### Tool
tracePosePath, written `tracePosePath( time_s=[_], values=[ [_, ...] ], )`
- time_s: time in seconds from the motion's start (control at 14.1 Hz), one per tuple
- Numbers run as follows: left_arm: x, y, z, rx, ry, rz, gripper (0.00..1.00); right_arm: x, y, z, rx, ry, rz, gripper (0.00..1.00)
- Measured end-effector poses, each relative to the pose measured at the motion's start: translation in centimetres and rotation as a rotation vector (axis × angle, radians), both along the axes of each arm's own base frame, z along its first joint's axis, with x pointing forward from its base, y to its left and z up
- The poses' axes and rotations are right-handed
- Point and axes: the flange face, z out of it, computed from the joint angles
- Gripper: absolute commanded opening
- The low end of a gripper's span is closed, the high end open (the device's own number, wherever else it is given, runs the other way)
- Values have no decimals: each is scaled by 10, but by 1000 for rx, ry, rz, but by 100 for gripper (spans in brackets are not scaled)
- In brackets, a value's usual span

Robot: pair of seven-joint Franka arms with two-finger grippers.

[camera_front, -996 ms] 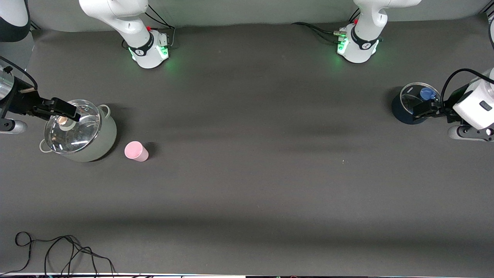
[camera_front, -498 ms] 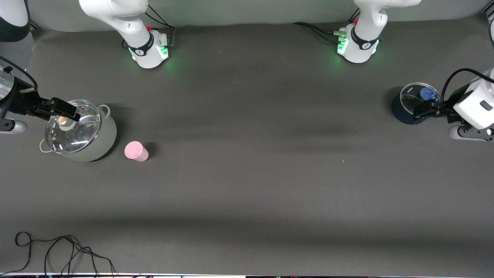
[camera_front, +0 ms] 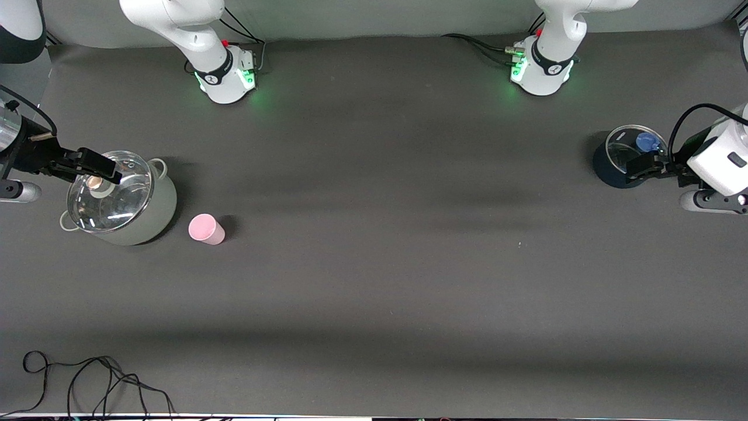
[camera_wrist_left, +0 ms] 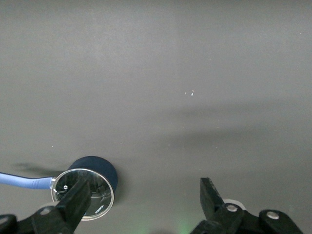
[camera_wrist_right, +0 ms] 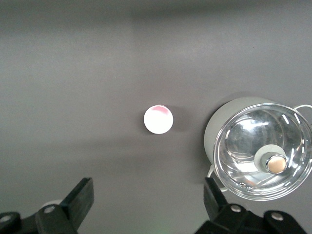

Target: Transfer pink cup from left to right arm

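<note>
Right gripper (camera_front: 96,166) up in the air over the pale-green metal pot with a glass lid (camera_front: 117,199), fingers (camera_wrist_right: 80,197) spread apart, holding nothing. Left gripper (camera_front: 643,166) over the small dark-blue saucepan with a glass lid (camera_front: 622,158), fingers (camera_wrist_left: 78,200) also spread, empty. Small pale-pink plastic cup (camera_front: 206,228) stands upright on the dark grey table mat (camera_front: 374,263), just beside the green pot, toward the right arm's end, untouched. Black cable (camera_front: 87,380) lies loose at the table edge nearest the camera.

Matt plastic pink cup (camera_front: 206,228) beside glossy (glass-lidded) metal pot (camera_front: 149,213).
</note>
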Motion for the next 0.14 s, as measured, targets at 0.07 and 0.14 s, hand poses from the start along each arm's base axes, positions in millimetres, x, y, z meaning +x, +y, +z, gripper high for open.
tracePosePath(
  time_s=[0.07,0.14],
  values=[
    [0,0,0,0,0,0,100,0,0,0,0,0,0,100],
    [0,0,0,0,-1,0,100,0,0,0,0,0,0,100]
  ],
)
